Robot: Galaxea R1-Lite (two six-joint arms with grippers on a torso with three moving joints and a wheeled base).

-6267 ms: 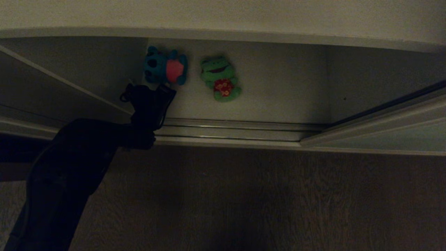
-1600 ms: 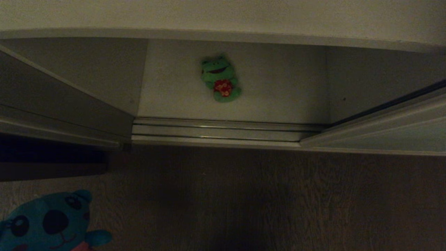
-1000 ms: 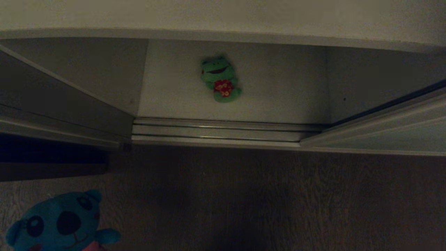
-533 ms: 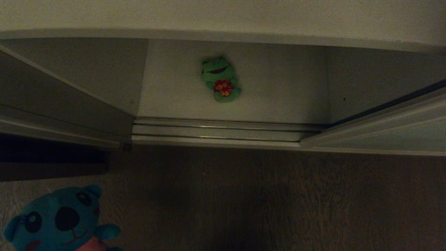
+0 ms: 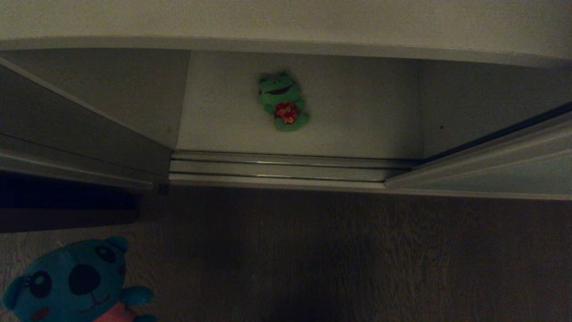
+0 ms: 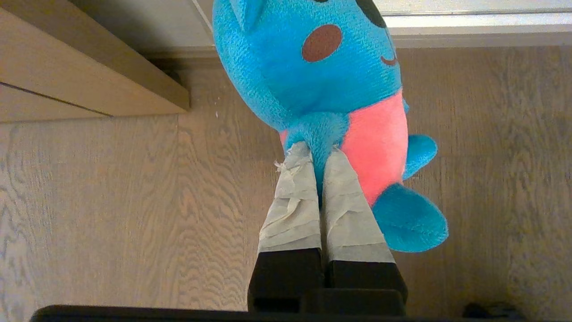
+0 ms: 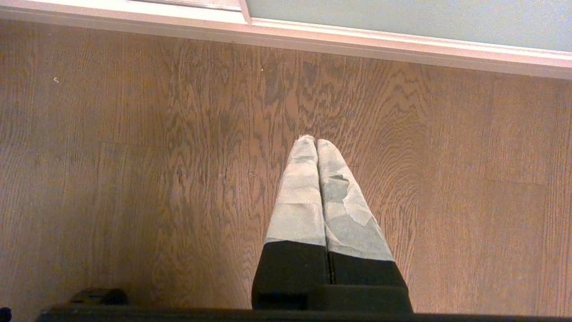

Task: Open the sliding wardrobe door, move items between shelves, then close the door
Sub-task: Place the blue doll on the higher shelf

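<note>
The left pincer (image 6: 319,154) clamps the blue plush toy with a pink belly (image 6: 321,76) above the wooden floor (image 6: 134,201), the green plush frog (image 5: 281,100) lies on the white wardrobe shelf (image 5: 357,116), and the right pincer (image 7: 316,142) hangs pressed together, empty.

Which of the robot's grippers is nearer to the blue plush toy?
The left. The left gripper is shut on the blue plush toy, pinching its arm. The right gripper is shut on nothing, above bare wooden floor.
</note>
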